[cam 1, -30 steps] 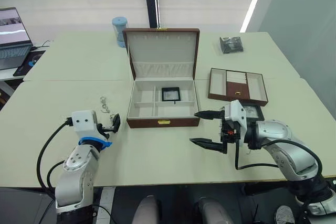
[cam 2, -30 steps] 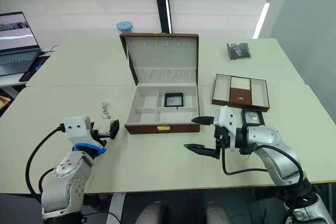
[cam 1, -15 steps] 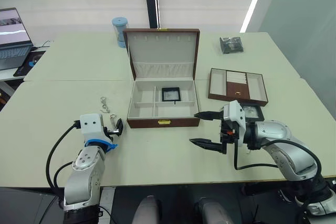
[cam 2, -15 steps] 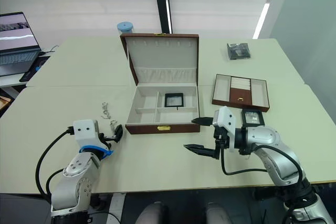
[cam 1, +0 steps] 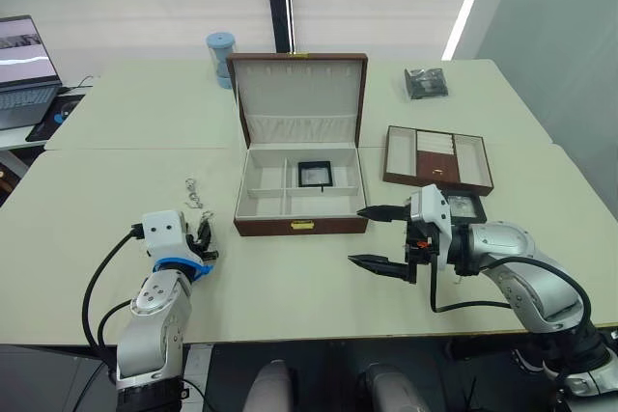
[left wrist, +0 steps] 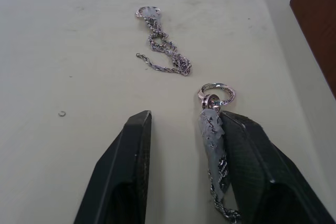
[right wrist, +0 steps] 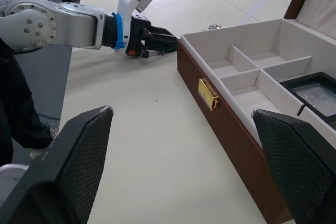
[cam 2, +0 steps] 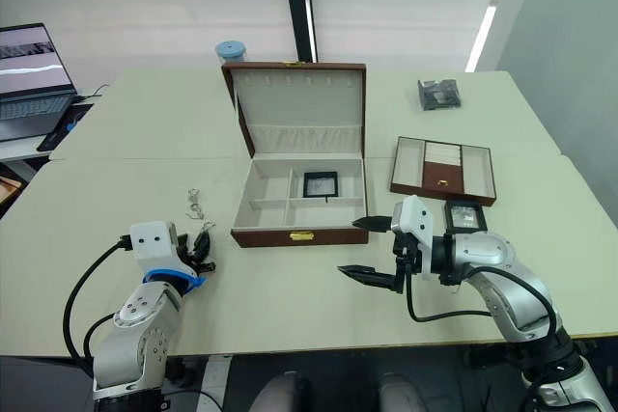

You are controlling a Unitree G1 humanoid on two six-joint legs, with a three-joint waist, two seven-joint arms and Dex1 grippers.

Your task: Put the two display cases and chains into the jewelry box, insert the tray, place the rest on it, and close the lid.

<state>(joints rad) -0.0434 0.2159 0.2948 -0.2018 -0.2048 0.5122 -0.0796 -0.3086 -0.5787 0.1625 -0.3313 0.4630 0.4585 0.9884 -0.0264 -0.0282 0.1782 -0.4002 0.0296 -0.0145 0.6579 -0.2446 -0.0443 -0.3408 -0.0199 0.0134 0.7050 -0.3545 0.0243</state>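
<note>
The jewelry box (cam 1: 301,225) stands mid-table with its lid (cam 1: 299,94) up. One display case (cam 1: 314,173) lies in its back right compartment. A second display case (cam 1: 465,207) lies behind my right wrist, in front of the tray (cam 1: 437,157). My left gripper (left wrist: 181,121) is low on the table left of the box, its fingers narrowed but still apart. One chain (left wrist: 214,129) lies between them against one finger, ring at the tip. Another chain (left wrist: 163,45) lies just ahead. My right gripper (cam 1: 357,234) hangs open and empty before the box's right front corner.
A crinkly dark packet (cam 1: 425,82) lies at the back right. A blue-lidded container (cam 1: 220,53) stands behind the box's left corner. A laptop (cam 1: 21,65) sits at the far left on a side table.
My left gripper's fingers have drawn much closer together around the nearer chain, and its wrist has shifted slightly. The right arm has not moved.
</note>
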